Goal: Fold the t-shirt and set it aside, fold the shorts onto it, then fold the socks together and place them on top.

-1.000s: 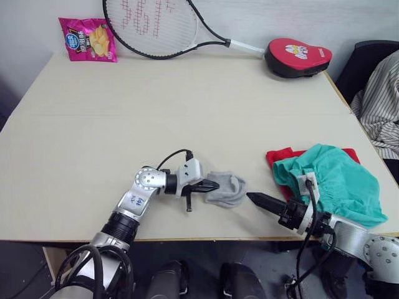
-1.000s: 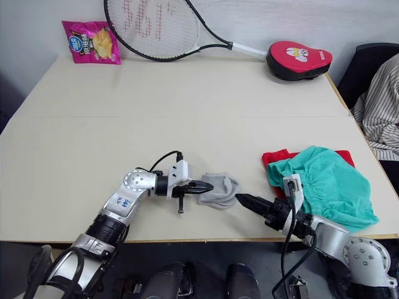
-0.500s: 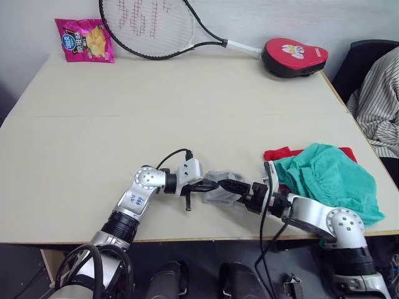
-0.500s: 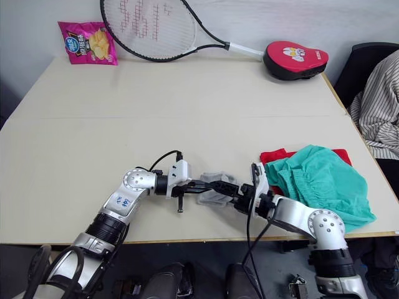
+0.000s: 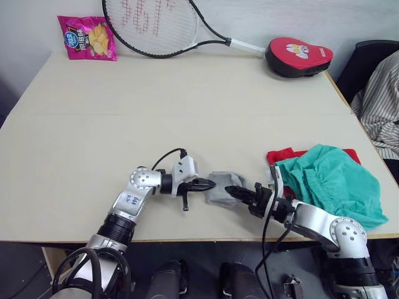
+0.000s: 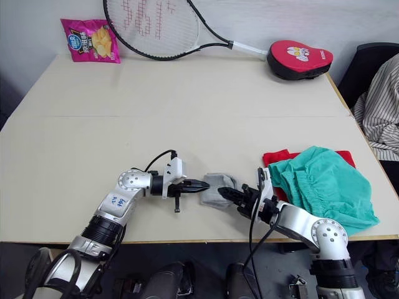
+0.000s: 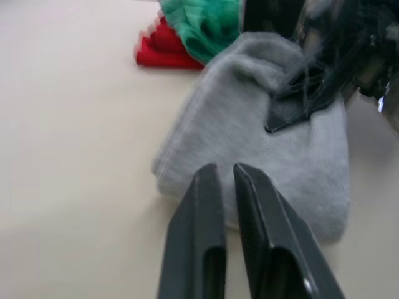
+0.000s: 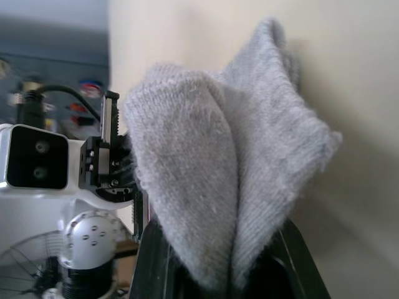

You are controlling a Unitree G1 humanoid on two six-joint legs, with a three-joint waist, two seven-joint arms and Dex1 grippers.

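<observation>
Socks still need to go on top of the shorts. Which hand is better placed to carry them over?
The right hand. It is shut on the socks, and the shorts lie on its side of the table. The left hand is shut with its tips at the socks' left edge, gripping nothing.

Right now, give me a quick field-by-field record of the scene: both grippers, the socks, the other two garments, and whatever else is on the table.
left gripper: shut, tips at the socks' edge, holding nothing
right gripper: shut on the socks, a fold of grey cloth between its fingers
socks: bunched, near the table's front edge, between the two grippers
shorts: loosely heaped on the t-shirt, robot's right
t-shirt: mostly covered by the shorts, red edges showing
table far edge: tennis racket, snack bag, red padded case
</observation>
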